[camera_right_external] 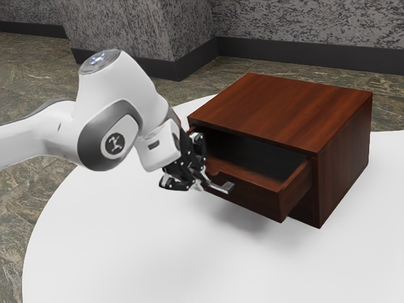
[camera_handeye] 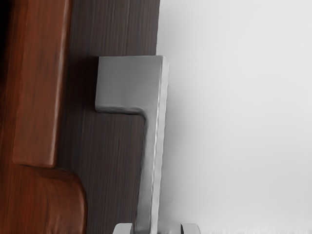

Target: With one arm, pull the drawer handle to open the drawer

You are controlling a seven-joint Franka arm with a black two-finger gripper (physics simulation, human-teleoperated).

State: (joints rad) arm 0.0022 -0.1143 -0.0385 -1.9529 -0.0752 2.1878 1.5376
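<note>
A dark red wooden cabinet (camera_right_external: 284, 107) stands on the white round table (camera_right_external: 139, 252). Its drawer (camera_right_external: 268, 184) is pulled partway out, with the hollow inside showing above it. A grey metal handle (camera_right_external: 223, 187) sticks out from the drawer front. My black gripper (camera_right_external: 203, 183) sits at the end of that handle toward the exterior view's left, open around it. In the wrist view the handle (camera_handeye: 153, 146) runs as a bent metal bar along the dark drawer front (camera_handeye: 112, 156) and passes between my fingertips (camera_handeye: 124, 228) at the lower edge.
The table spreads wide in front of the drawer and toward the exterior view's left. Beyond it are a stone-patterned floor (camera_right_external: 38, 69) and a grey wall with a black skirting (camera_right_external: 189, 63).
</note>
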